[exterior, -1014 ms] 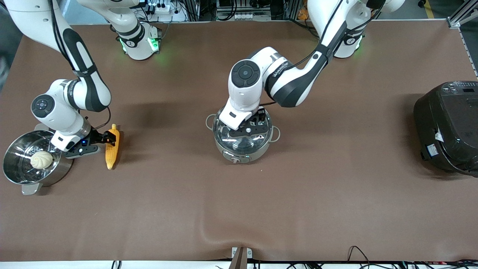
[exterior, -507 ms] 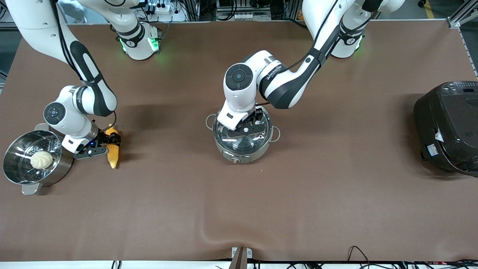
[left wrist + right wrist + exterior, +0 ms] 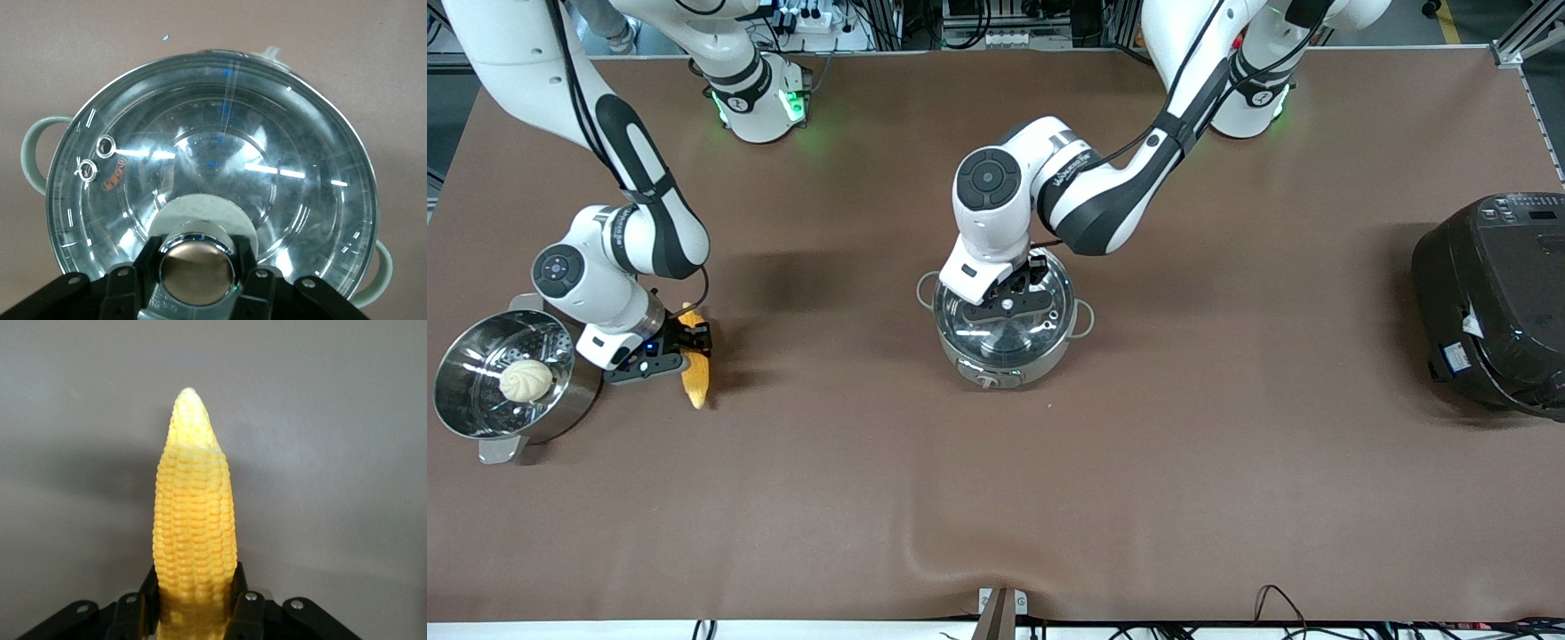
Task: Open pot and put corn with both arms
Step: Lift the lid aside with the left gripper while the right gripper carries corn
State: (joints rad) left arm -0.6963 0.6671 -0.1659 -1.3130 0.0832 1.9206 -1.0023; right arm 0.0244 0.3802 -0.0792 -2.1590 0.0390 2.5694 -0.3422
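The grey pot (image 3: 996, 366) stands mid-table with its glass lid (image 3: 1040, 331) on. My left gripper (image 3: 1008, 303) is over the lid's middle, shut on the chrome lid knob (image 3: 197, 270). The lid (image 3: 220, 160) sits level on the pot, and a loop handle (image 3: 32, 155) shows at the side. My right gripper (image 3: 691, 343) is shut on the thick end of the yellow corn (image 3: 696, 380), beside the steamer pot. The corn (image 3: 193, 513) points away from the right gripper (image 3: 193, 603), low over the table. I cannot tell whether its tip touches the mat.
A steel steamer pot (image 3: 458, 418) with a white bun (image 3: 526, 380) stands at the right arm's end of the table. A large black rice cooker (image 3: 1494, 302) stands at the left arm's end. A brown mat (image 3: 996, 498) covers the table.
The right wrist has turned and shifted over the corn, which now looks shorter and tilted in its grip. The left wrist has shifted slightly toward the right arm's end. The lid stays on the pot.
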